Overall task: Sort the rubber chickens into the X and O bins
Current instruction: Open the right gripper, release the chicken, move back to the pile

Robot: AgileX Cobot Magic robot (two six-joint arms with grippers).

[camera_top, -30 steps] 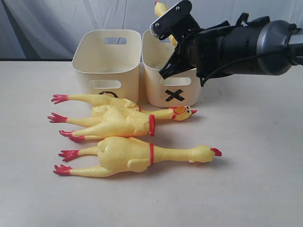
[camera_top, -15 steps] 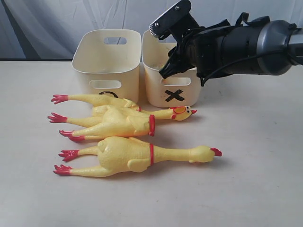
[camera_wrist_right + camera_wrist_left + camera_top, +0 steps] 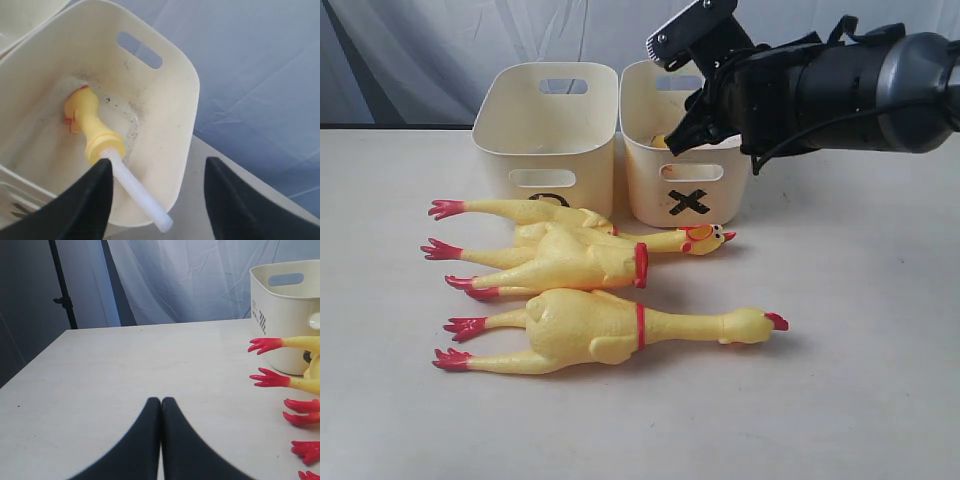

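Three yellow rubber chickens lie side by side on the table in front of the bins: the nearest (image 3: 600, 335), a middle one (image 3: 570, 262) and a back one (image 3: 525, 211), red feet to the left. The O bin (image 3: 545, 140) stands left of the X bin (image 3: 688, 200). Inside the X bin (image 3: 172, 100) lies a yellow chicken piece (image 3: 90, 122) with a white tube leaning on the rim. My right gripper (image 3: 157, 200) hovers open over that bin (image 3: 685, 130), holding nothing. My left gripper (image 3: 161, 405) is shut and empty, well above the table, with red chicken feet (image 3: 270, 378) off to its side.
A pale curtain hangs behind the table. A dark stand pole (image 3: 62, 285) rises beyond the table's far edge. The O bin (image 3: 290, 315) shows beside the feet in the left wrist view. Bare tabletop (image 3: 850, 330) stretches right of the chickens.
The chicken that my right gripper held up above the X bin has dropped into the bin. The gripper has shifted slightly up and to the right. The table chickens have not moved.
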